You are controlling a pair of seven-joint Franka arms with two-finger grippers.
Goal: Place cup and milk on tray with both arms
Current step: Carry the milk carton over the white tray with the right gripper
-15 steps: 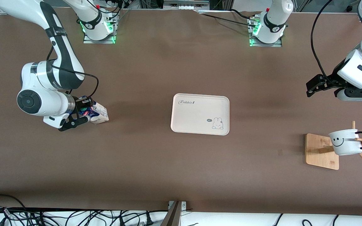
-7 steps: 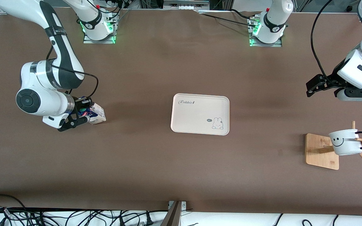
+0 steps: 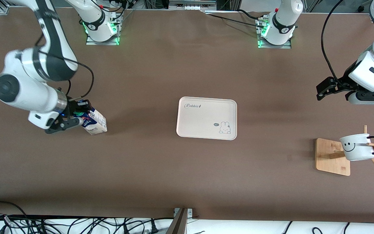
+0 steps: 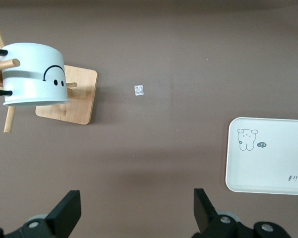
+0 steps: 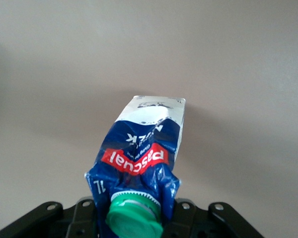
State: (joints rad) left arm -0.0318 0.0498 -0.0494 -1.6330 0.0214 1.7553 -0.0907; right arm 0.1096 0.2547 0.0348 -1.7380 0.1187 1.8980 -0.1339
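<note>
Milk carton (image 3: 93, 122) sits at the right arm's end of the table, well apart from the Rabbit tray (image 3: 206, 118) at table centre.

Front view: right gripper (image 3: 73, 119) is clamped on the carton's top end. Carton is tilted, base toward the tray, cap end in the jaws, so its long axis runs roughly along the line to the tray. My read: the carry is a straight haul toward the left arm's end, then stand it upright. Left gripper (image 3: 324, 90) hangs over bare table, waiting. Smiley mug (image 3: 357, 147) hangs by its black handle on a wooden rack (image 3: 333, 156), nearer the front camera than that gripper. Left arm is clearly the nearer one for the mug.

Left wrist view: jaws spread wide, nothing between them. Mug (image 4: 34, 74) lies on its side on the rack pegs, with the tray (image 4: 268, 156) well apart from it. A small white scrap (image 4: 138, 89) on the table shows only here.

Right wrist view: green cap (image 5: 135, 216) and crumpled gable sit right at the jaws, which the front view partly hides. Carton (image 5: 141, 161) body points away from the camera.
</note>
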